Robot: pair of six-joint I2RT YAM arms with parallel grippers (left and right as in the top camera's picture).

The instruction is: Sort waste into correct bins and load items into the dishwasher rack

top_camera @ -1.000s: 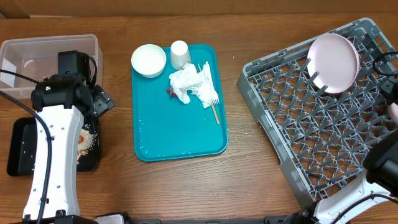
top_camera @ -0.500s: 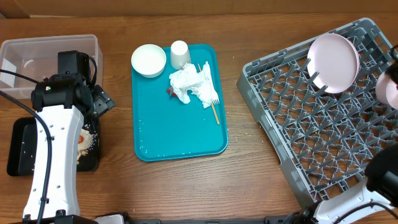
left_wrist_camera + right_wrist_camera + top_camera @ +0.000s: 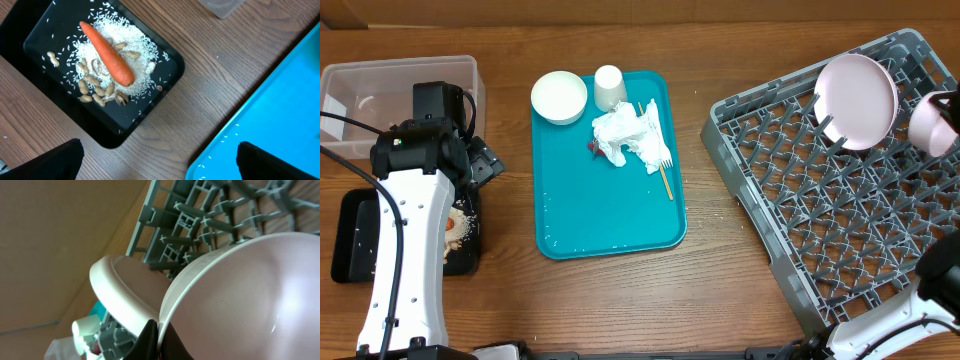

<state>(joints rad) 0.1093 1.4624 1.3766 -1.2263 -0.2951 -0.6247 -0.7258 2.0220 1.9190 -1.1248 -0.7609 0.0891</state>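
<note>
Overhead: loading appears to be in hand, with a bowl [image 3: 932,122] hanging over the rack [image 3: 840,210] at its far right edge, just beside the plate [image 3: 858,100] standing in it. The next move likely calls for lowering it between pegs clear of that plate, while a second bowl [image 3: 559,97] and a cup [image 3: 609,87] wait well left of the rack. Left wrist: only this view shows the left gripper [image 3: 160,167] spread wide and empty above the black tray [image 3: 35,45], where the carrot [image 3: 107,52] lies. Right wrist: the right gripper [image 3: 157,340] is seen pinched tight on the bowl's rim; whether the bowl touches the plate is unclear.
</note>
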